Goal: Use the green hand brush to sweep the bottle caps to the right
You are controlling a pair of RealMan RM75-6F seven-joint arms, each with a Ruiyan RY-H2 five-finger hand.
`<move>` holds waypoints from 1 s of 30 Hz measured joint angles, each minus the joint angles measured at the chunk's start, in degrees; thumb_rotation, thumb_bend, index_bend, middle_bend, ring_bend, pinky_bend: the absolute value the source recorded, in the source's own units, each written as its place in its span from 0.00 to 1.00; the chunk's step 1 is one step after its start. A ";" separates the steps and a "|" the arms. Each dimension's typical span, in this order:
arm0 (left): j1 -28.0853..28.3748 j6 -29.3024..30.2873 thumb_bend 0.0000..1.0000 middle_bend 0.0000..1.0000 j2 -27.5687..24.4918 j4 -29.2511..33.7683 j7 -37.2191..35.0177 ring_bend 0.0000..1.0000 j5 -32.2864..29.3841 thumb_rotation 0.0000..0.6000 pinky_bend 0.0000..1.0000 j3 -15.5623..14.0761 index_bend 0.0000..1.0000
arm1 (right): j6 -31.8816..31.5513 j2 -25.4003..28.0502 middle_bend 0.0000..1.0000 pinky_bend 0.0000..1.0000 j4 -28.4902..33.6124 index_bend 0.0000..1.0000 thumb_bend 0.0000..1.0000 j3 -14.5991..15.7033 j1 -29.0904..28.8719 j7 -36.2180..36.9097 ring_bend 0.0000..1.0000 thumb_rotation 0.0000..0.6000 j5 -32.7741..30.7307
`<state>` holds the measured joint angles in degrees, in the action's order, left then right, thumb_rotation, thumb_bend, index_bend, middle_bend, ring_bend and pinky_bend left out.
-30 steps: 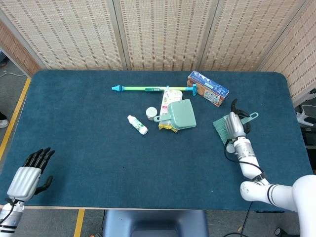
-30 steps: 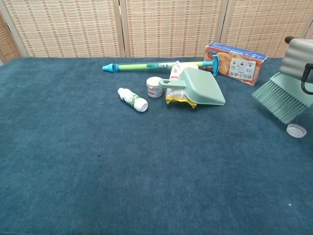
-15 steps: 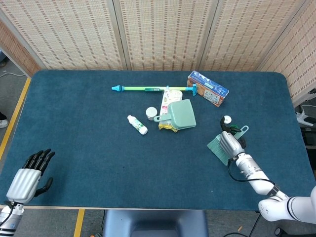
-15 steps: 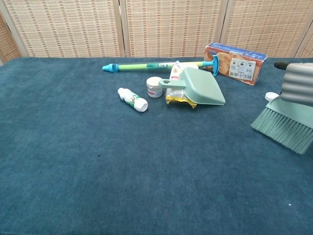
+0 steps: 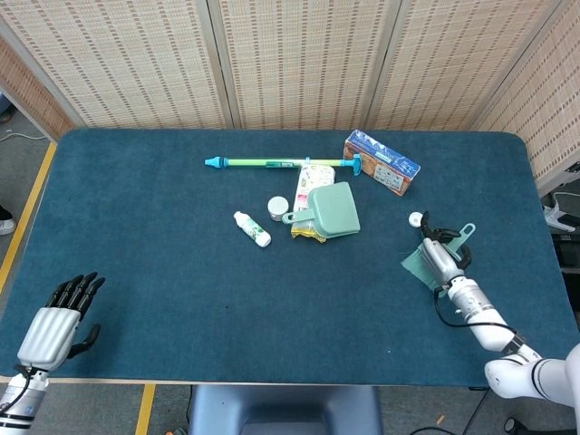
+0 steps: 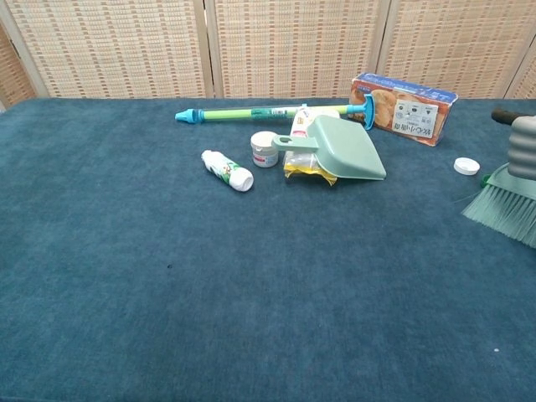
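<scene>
Since half second ago, right hand [image 5: 439,261] shifted rightward with green hand brush [image 5: 426,263], bristles now clear of white bottle cap [image 5: 416,218]. Right hand grips brush handle, fingers wrapped around it. Cap lies on counter [image 5: 163,272] just beyond hand, apart from bristles. Left hand [image 5: 56,323] holds nothing, fingers loosely extended, at near counter edge.
</scene>
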<state>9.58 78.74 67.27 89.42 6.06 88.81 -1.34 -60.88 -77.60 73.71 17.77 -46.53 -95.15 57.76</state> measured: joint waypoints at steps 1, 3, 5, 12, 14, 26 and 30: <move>0.02 -0.08 0.42 0.00 0.06 -0.05 0.07 0.00 -0.07 1.00 0.10 0.00 0.00 | 0.03 -0.19 0.84 0.12 -0.68 0.91 0.37 -0.15 0.15 -0.22 0.57 1.00 -0.08; 0.06 -0.19 0.42 0.00 0.18 -0.11 0.29 0.00 -0.20 1.00 0.10 0.03 0.00 | 0.12 -0.69 0.84 0.12 -2.37 0.91 0.37 -0.52 0.47 -0.79 0.57 1.00 -0.27; 0.07 -0.28 0.42 0.00 0.26 -0.09 0.51 0.00 -0.34 1.00 0.10 0.05 0.00 | 0.21 -1.17 0.84 0.12 -3.97 0.91 0.37 -0.85 0.70 -1.43 0.57 1.00 -0.47; 0.13 -0.50 0.42 0.00 0.40 0.01 1.02 0.00 -0.65 1.00 0.10 0.08 0.00 | 1.08 -3.14 0.84 0.12 -10.62 0.91 0.37 -2.84 1.54 -4.30 0.57 1.00 -2.09; 0.12 -0.47 0.42 0.00 0.39 0.01 1.00 0.00 -0.63 1.00 0.10 0.09 0.00 | 1.31 -3.28 0.84 0.12 -11.14 0.91 0.37 -3.53 1.76 -3.96 0.57 1.00 -2.29; -0.13 0.36 0.42 0.00 -0.39 0.52 0.07 0.00 -0.08 1.00 0.10 -0.03 0.00 | -1.15 -0.44 0.84 0.12 -5.26 0.92 0.37 -8.82 4.45 16.27 0.57 1.00 0.36; -0.11 0.26 0.42 0.00 -0.60 0.60 -0.16 0.00 0.07 1.00 0.10 -0.12 0.00 | -2.96 0.66 0.85 0.12 1.38 0.92 0.37 -11.67 7.17 27.97 0.57 1.00 0.39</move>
<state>9.48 79.00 66.67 90.02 5.90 88.87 -1.46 -63.84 -76.93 75.08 6.09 -39.36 -67.17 58.16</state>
